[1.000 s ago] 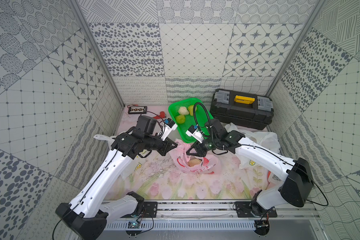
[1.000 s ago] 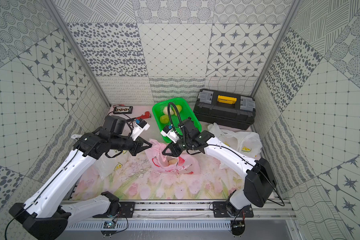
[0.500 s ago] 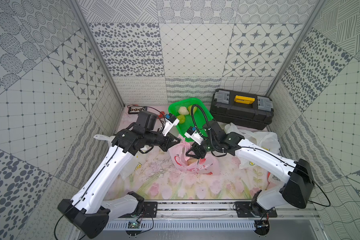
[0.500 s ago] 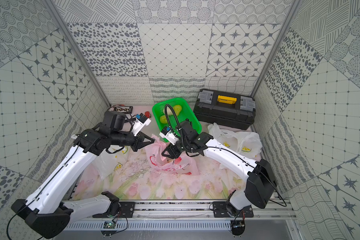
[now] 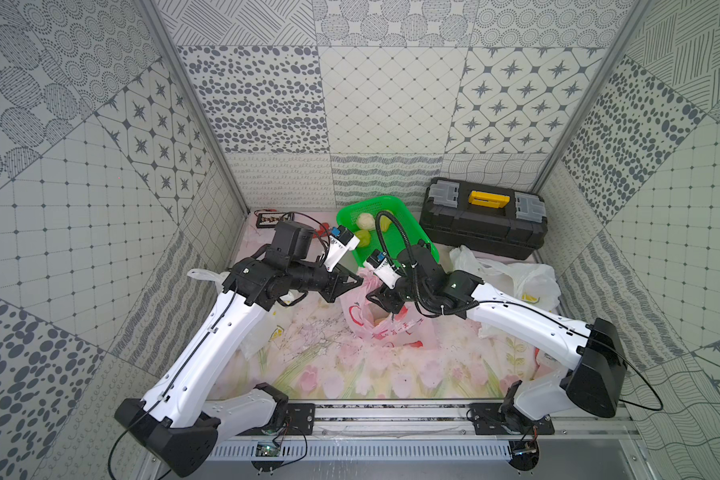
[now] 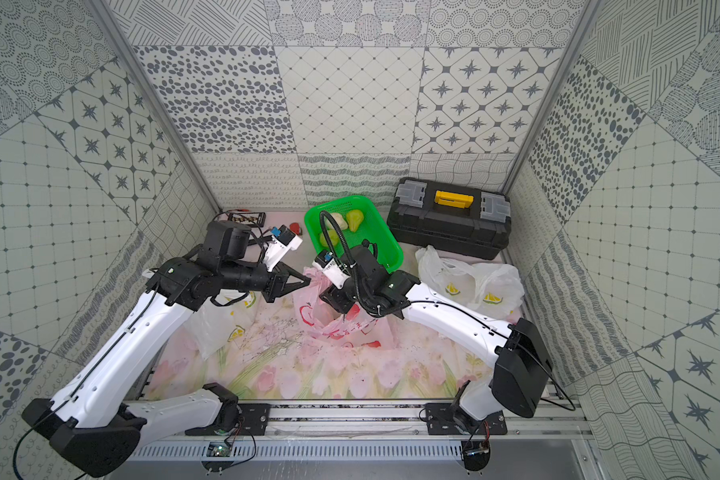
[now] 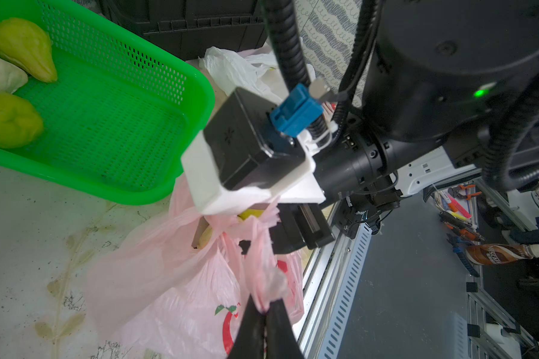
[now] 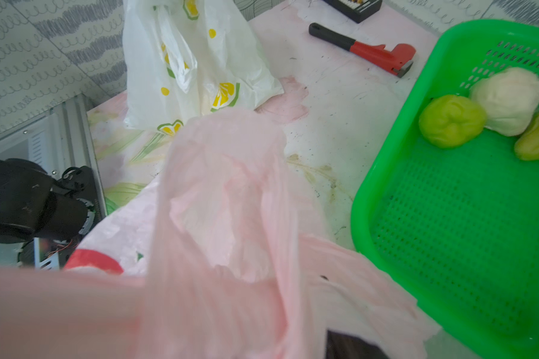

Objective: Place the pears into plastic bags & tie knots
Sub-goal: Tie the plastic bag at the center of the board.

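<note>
The pink bag [image 5: 385,322] sits near the middle of the table [image 5: 350,374], just in front of the green basket [image 5: 412,226], and through its mouth I can see at least one pear [image 7: 251,214] already inside. The left gripper [image 7: 263,309] is clamped tight on one twisted handle, drawn up and away toward the robot's left. The right gripper [image 5: 377,297] is pushed in at the bag's mouth. Its jaws stand about half open, but pink film covers its wrist view, so I cannot tell whether they have hold of anything. To my eye this is the knot-tying step. Doing it well means the left side holds its handle taut while the right takes the other handle alone, not a fold of the wall. It should grip near the handle's end so there is length to cross and loop. The film looks thin and slippery, so a gentle pull seems wise, lest the bag tip and spill. Two more pears [image 5: 364,220] and a white item wait in the basket toward the back edge. White lemon bags [image 5: 512,278] lie by the right edge and under the left arm, and a black toolbox [image 5: 483,220] fills the back right corner.
</note>
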Controlling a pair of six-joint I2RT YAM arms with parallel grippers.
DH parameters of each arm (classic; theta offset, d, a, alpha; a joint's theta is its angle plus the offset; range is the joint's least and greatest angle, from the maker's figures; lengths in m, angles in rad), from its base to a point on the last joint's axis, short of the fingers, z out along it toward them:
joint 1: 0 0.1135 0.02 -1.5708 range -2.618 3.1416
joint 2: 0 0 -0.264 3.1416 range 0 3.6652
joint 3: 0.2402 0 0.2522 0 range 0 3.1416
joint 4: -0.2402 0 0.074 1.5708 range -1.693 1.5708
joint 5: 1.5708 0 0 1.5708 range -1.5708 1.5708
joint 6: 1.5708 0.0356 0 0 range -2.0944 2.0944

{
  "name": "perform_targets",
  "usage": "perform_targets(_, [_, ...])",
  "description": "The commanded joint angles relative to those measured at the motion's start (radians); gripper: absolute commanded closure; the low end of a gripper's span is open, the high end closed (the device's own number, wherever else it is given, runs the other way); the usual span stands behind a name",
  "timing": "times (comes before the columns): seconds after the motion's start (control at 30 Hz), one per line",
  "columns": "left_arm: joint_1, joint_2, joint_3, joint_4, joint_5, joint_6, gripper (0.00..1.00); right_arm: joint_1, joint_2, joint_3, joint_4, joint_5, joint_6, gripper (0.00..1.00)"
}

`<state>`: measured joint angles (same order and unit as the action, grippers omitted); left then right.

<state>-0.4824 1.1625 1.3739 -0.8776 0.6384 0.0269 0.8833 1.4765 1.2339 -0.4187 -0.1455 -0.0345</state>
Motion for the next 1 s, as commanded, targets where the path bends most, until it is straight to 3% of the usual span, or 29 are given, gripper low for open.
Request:
perform_targets(0.0, [0.003, 0.003, 0.001, 0.02, 0.054, 0.007, 1.0, -0.001, -0.041, -0.011, 0.097, 0.121, -0.008, 0.46])
perform_targets(0.17, [0.004, 0.004, -0.002, 0.019, 0.058, 0.008, 1.0, 0.0, -0.021, 0.003, 0.094, 0.166, -0.034, 0.39])
perform_targets(0.27, [0.003, 0.005, -0.004, 0.019, 0.063, 0.007, 1.0, 0.0, -0.007, 0.004, 0.1, 0.188, -0.048, 0.4])
perform_targets(0.5, [0.001, -0.006, -0.012, 0.012, 0.123, 0.021, 1.0, -0.003, 0.011, -0.043, 0.21, 0.201, -0.017, 0.69])
perform_targets(0.73, [0.001, -0.022, -0.042, 0.012, 0.195, 0.037, 1.0, -0.005, -0.007, -0.209, 0.574, 0.234, 0.047, 0.99])
perform_targets(0.97, [-0.015, -0.028, -0.064, -0.001, 0.247, 0.05, 1.0, -0.003, 0.01, -0.29, 0.892, 0.261, 0.074, 1.0])
